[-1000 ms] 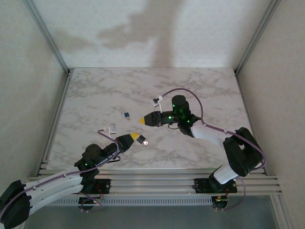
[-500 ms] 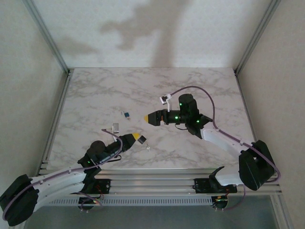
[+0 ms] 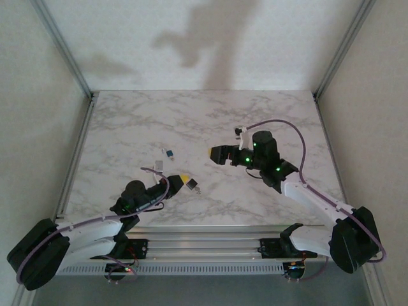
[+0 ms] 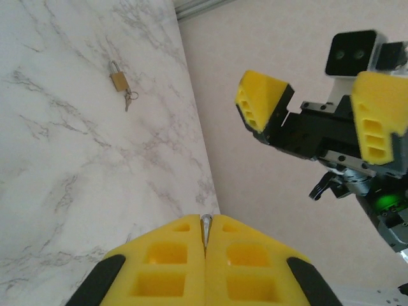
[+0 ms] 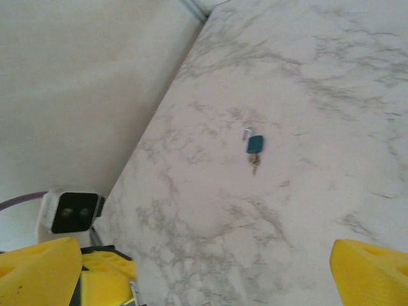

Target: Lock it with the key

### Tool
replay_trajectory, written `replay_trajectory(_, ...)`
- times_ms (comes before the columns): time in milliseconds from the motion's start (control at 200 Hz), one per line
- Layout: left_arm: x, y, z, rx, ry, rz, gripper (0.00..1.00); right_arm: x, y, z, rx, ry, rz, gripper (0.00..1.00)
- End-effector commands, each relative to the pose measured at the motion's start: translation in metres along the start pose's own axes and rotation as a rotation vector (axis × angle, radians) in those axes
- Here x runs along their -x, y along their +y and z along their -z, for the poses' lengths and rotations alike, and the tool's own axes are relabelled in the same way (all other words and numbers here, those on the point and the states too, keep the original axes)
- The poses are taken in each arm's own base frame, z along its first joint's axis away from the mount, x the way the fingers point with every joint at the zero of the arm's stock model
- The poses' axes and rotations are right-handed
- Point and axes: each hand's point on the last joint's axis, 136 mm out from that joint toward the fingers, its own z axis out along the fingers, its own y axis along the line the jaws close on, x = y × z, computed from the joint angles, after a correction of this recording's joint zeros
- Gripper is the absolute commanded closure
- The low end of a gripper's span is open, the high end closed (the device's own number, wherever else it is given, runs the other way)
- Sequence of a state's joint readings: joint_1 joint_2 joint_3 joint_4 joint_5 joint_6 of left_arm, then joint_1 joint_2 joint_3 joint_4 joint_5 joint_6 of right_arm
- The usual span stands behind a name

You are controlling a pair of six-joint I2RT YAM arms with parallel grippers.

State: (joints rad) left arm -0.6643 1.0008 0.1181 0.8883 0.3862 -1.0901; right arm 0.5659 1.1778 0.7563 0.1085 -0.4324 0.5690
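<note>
My left gripper [image 3: 182,180] is squeezed tight on the black padlock's shackle. The shackle is a thin silver bit poking out between the yellow fingers, near the front of the table [image 3: 127,115]. My right gripper [image 4: 322,111] is spread wide with nothing in it, across from the left one.

Marble table [image 3: 127,121], left gripper [image 3: 183,179] low and left of the middle, small black padlock [image 3: 192,184] just beside its yellow tip, blue padlock [image 3: 169,153] higher up, right gripper [image 3: 213,155] near the middle.
</note>
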Motion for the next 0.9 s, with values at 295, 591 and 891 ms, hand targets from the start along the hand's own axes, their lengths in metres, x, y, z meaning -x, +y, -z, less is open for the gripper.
replay_trajectory(295,0.022,-0.037,-0.017,-0.150,-0.002,0.005,1.00,0.002,-0.017,0.005,-0.046,-0.028,-0.075,0.01)
replay_trajectory(591,0.036,-0.042,-0.021,-0.181,-0.016,0.014,1.00,-0.003,-0.014,0.002,-0.004,-0.017,-0.082,0.02)
replay_trajectory(891,0.044,-0.044,-0.029,-0.221,-0.011,0.047,1.00,-0.012,-0.005,-0.008,0.079,0.042,-0.103,0.09)
